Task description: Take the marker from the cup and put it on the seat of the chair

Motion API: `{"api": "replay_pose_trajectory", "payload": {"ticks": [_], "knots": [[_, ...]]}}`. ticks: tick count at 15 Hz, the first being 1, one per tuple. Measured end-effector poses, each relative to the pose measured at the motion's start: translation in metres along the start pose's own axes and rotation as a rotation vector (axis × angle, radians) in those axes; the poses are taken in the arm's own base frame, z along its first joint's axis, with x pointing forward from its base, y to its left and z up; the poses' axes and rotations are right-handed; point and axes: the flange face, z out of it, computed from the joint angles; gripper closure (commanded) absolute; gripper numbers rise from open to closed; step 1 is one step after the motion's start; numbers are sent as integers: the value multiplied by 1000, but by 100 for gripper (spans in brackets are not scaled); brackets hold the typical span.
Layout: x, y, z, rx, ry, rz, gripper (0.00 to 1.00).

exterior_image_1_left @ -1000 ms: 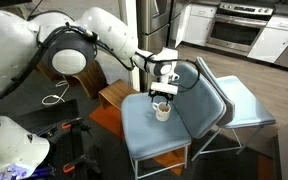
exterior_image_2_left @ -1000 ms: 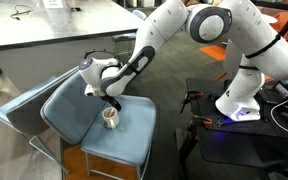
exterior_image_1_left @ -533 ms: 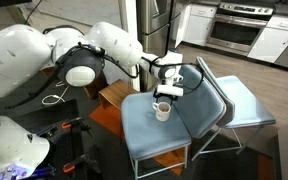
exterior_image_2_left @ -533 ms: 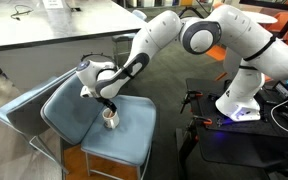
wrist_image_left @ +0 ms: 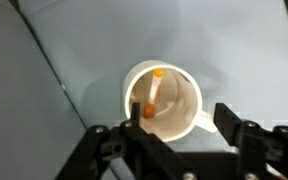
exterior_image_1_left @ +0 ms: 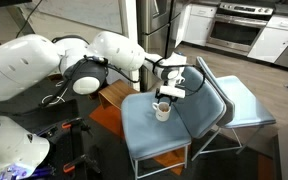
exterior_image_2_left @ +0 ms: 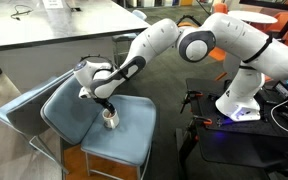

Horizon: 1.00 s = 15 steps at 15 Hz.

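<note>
The white cup (wrist_image_left: 164, 98) stands on the pale blue-grey seat (wrist_image_left: 74, 60) of the chair. It also shows in both exterior views (exterior_image_1_left: 162, 111) (exterior_image_2_left: 111, 120). The marker (wrist_image_left: 154, 90) leans inside the cup, a pale stick with orange ends. My gripper (wrist_image_left: 181, 118) hangs straight above the cup with its jaws open, one black finger (wrist_image_left: 134, 112) over the cup's rim and the other beyond the handle side. It holds nothing. In both exterior views the gripper (exterior_image_1_left: 165, 97) (exterior_image_2_left: 106, 105) is just over the cup.
The chair's backrest (exterior_image_1_left: 199, 95) rises right beside the cup. A second, alike blue chair (exterior_image_1_left: 246, 105) stands behind it. A brown wooden stool (exterior_image_1_left: 112, 96) is at the seat's edge. Bare seat (exterior_image_2_left: 129, 140) lies around the cup.
My arm's upper links have come down lower while the gripper stayed above the cup, shifting only slightly. The cup and marker have not moved.
</note>
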Motion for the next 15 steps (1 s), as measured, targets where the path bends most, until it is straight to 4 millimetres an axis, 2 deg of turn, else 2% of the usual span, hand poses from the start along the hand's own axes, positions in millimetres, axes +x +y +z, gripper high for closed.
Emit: {"api": "replay_pose_trajectory", "payload": {"ticks": [2,4,5,6,11,15], "knots": [[-1,2,6,12,-4,7,35],[-1,4,11,18,-7,10,38],[0,5,14,20,-8,10,45],[0,5,16,22,-10,11,42],[-2,9,29,41,-28,20,47],[-7,17,30,46,-39,32,53]]}}
